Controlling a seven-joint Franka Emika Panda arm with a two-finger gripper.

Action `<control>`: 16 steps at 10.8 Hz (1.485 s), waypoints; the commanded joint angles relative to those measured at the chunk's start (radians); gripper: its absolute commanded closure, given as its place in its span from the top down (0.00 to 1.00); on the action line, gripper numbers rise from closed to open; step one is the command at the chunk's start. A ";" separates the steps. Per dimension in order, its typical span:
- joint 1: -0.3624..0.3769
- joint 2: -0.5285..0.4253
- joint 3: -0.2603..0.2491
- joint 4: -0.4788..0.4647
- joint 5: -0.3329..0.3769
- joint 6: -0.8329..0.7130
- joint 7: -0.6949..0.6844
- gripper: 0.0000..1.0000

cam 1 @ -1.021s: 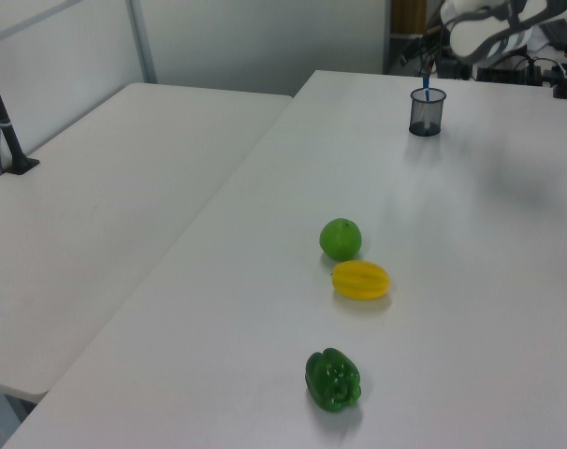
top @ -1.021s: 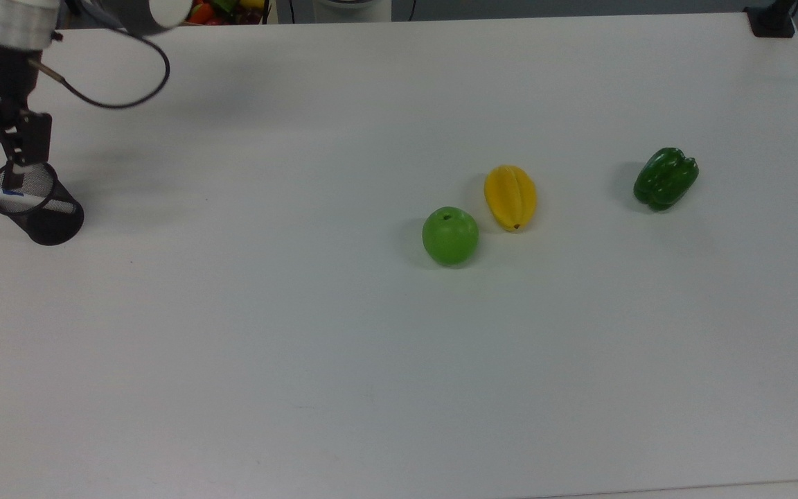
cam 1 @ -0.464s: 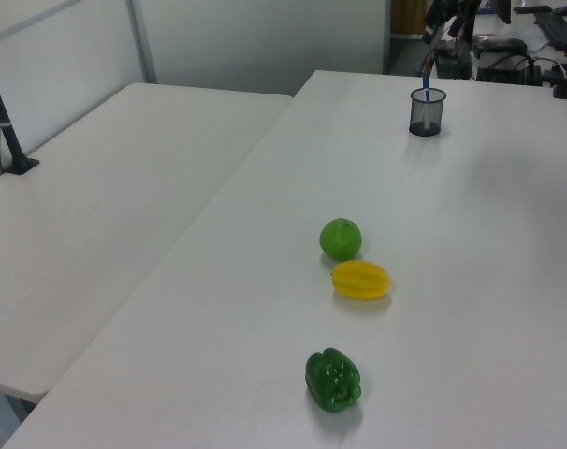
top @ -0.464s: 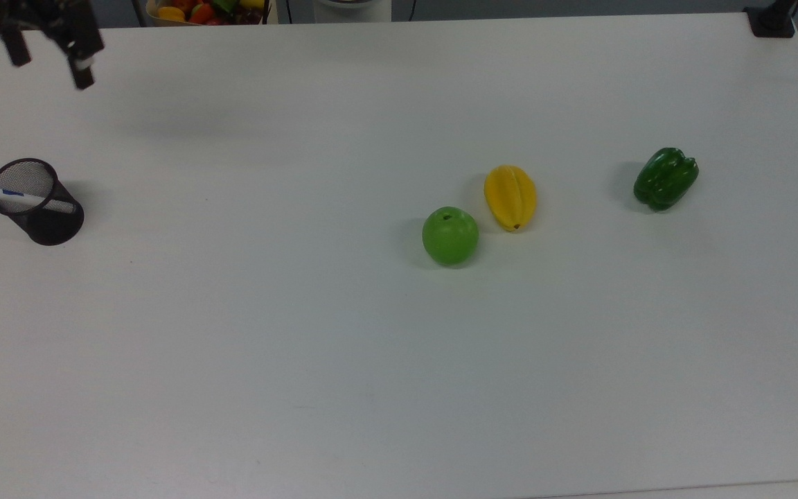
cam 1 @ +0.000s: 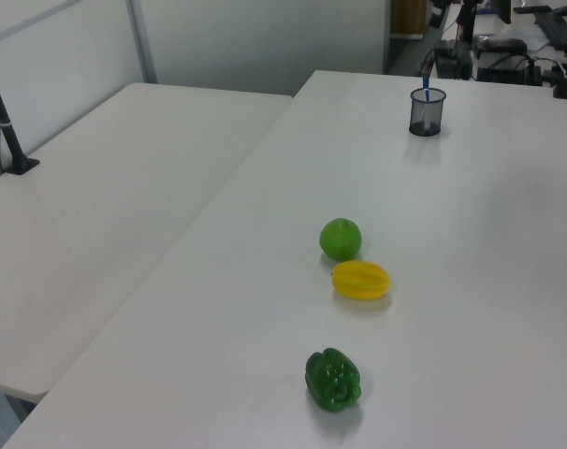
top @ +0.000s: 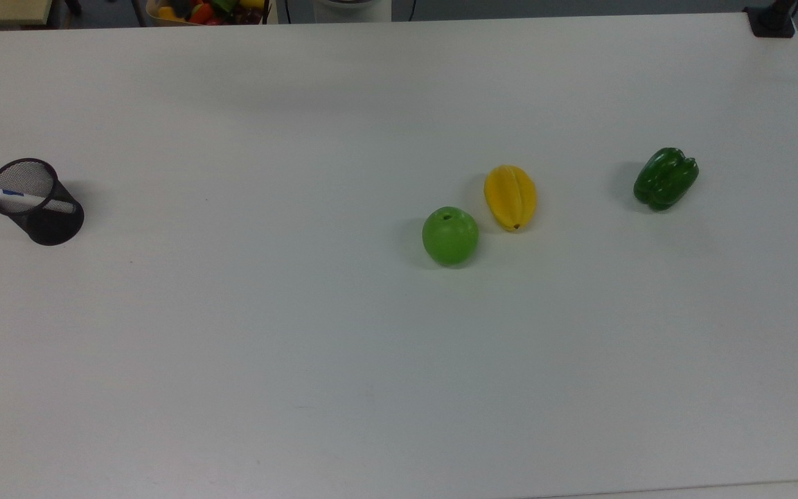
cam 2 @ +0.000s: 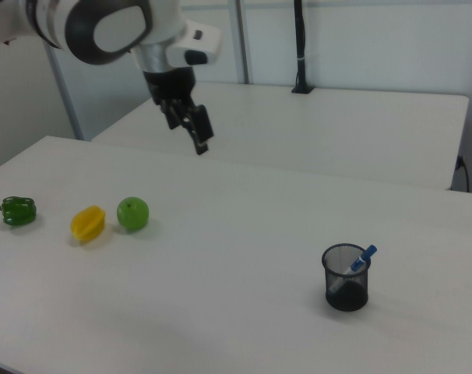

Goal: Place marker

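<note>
The white marker (top: 10, 197) with its blue cap leans inside a black mesh pen cup (top: 44, 211) at the top view's left edge. Its capped end sticks out over the rim. The cup (cam 2: 346, 280) and marker (cam 2: 361, 260) also appear at the right view's lower right, and far back in the left view stands the cup (cam 1: 426, 113). My gripper (cam 2: 189, 132) hangs high above the table in the right view, well to the left of the cup and apart from it. Its fingers are spread and hold nothing.
A green apple (top: 449, 235), a yellow starfruit (top: 510, 197) and a green bell pepper (top: 666, 177) lie on the white table (top: 302, 346). A bin of toy fruit (top: 208, 10) sits beyond the far edge. A second table (cam 1: 96, 215) stands alongside.
My gripper rose from just above the cup, moved up and away, and left the top view. The marker stays leaning in the cup.
</note>
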 commanded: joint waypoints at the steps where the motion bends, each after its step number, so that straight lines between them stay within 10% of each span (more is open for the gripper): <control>1: -0.001 -0.011 0.133 0.007 -0.008 -0.072 0.098 1.00; 5: 0.014 -0.024 0.265 -0.037 -0.091 -0.084 0.072 1.00; 16: 0.123 -0.049 0.148 -0.091 -0.120 -0.075 -0.293 1.00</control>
